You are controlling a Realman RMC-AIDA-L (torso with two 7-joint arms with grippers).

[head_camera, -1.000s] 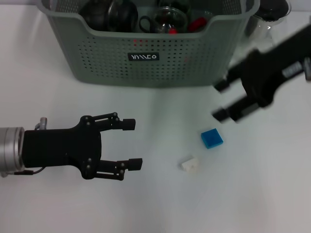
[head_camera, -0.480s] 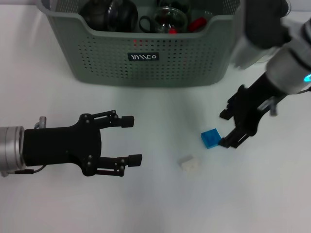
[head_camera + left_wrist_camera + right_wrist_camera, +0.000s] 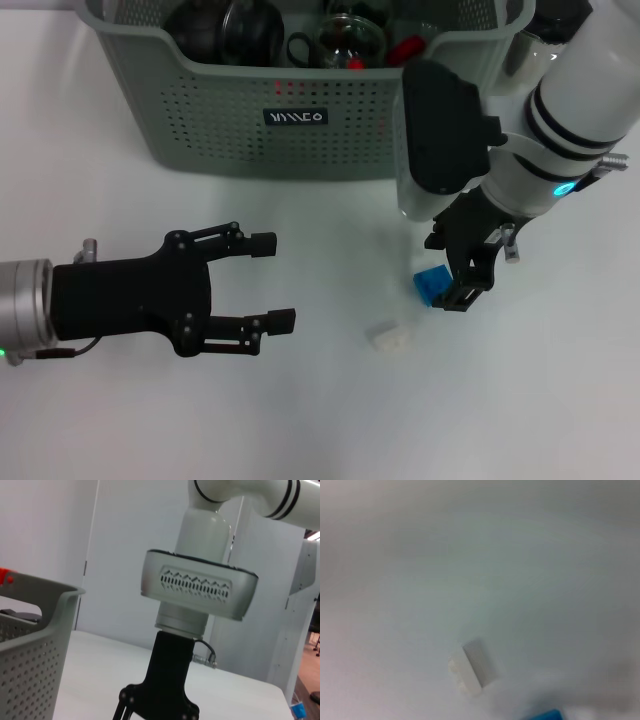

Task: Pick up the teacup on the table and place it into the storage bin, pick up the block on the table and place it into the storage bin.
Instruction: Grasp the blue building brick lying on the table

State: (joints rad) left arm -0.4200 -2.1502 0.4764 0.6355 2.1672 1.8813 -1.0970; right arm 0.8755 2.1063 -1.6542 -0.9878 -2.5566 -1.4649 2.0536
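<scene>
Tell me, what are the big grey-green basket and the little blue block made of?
The grey-green perforated storage basket looks like moulded plastic: matte walls, neat rows of punched holes, rounded corners. The small blue square block beneath the right gripper has a flat, even colour and crisp edges; probably plastic or foam, though the look leaves that open.

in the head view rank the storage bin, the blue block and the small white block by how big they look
1. Storage bin, by far the largest.
2. Blue block, though the right claw covers part of it.
3. White block, slightly smaller.
</scene>
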